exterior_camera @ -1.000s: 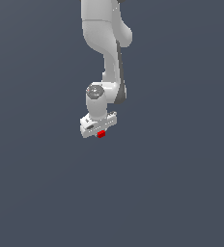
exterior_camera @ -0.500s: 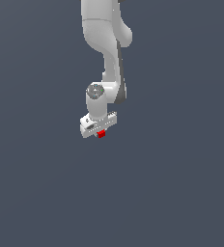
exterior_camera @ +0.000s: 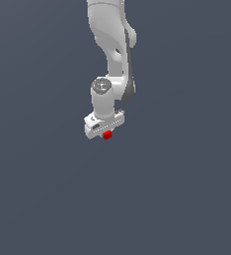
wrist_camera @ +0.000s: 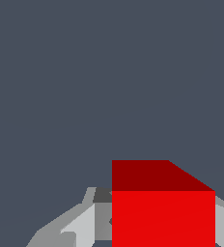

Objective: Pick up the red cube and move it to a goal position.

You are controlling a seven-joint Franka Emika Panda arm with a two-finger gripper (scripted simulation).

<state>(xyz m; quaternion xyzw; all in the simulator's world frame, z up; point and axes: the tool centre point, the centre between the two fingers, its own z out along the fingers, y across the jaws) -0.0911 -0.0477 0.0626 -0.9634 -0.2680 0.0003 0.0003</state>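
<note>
Under the wrist, at mid-frame of the exterior view: the cube, tiny, bright red, sits tucked against the underside of the pincer. Only its lower part shows there; the white pincer body hides the rest.

Wrist view: cube fills the near field, front face and darker top face both plain. Grey fingers flank it on either side, pressed close to its sides. Pincer reads as closed on the cube. The contact on the far side is cropped at the frame edge, so that side is less sure.

Step in hand, by my reading: the grasp looks made, and the carry to the goal is what remains. No goal marker shows in either view, so how far the carry has got cannot be told. Whether the cube is clear of the surface is also unclear: the grey ground is flat and featureless, with no shadow under the cube.

Next move calls for: hold the squeeze steady, translate smoothly toward the goal, avoid jerks that might let so small a block slip or twist between the fingers.

Arm hangs from above, wrist pointing straight down.
</note>
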